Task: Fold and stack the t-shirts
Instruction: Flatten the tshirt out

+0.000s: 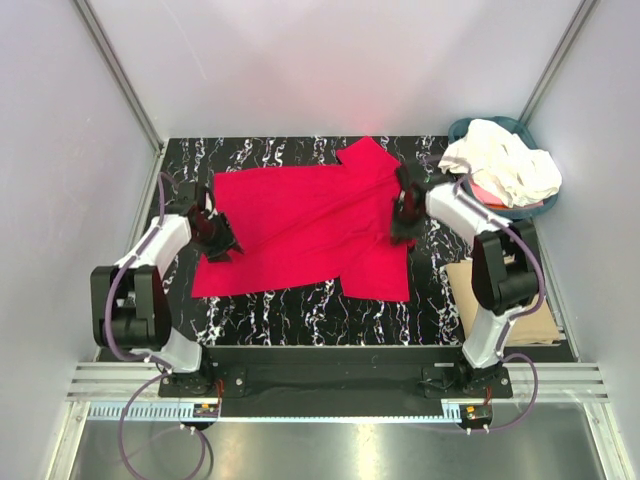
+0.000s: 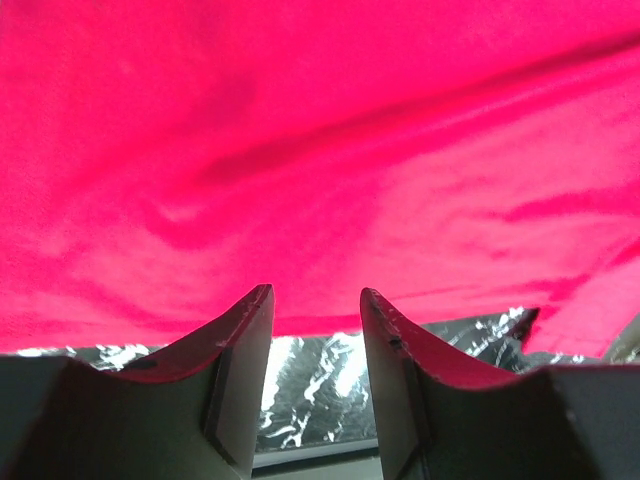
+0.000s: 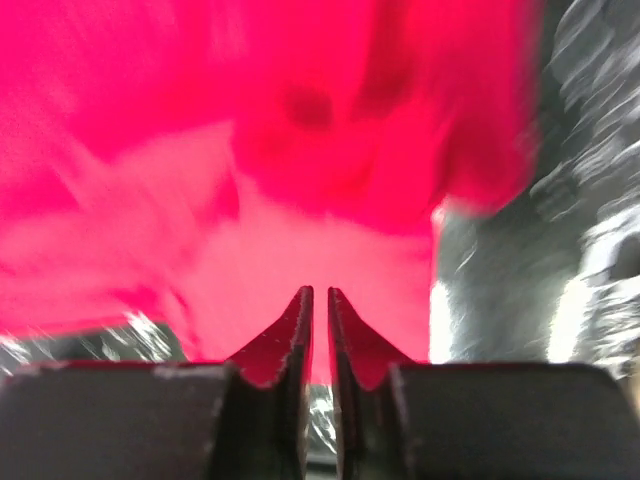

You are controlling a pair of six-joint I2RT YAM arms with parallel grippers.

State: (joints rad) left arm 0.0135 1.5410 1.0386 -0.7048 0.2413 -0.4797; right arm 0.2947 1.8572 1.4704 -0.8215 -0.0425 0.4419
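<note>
Table: black marbled top [image 1: 300, 312]; pale walls [image 1: 330, 70] all round
Red t-shirt [image 1: 310, 225]: spread mid-table, wrinkled
Left gripper [image 2: 316, 292]: at the shirt's left edge; jaws apart, empty
Right gripper [image 3: 320, 291]: at its right side; jaws a slit apart; grip, can't tell
Cream t-shirts [image 1: 505, 165]: heaped in teal basket [image 1: 470, 128], far right

The left arm [image 1: 150, 262] bends up from its base and reaches in toward the middle. The left hand [image 2: 315, 300] sits low, its two fingers apart. The right arm [image 1: 492, 262] reaches in too. The right hand [image 3: 320, 298] has its fingers almost touching, with only a thin gap between them.
</note>
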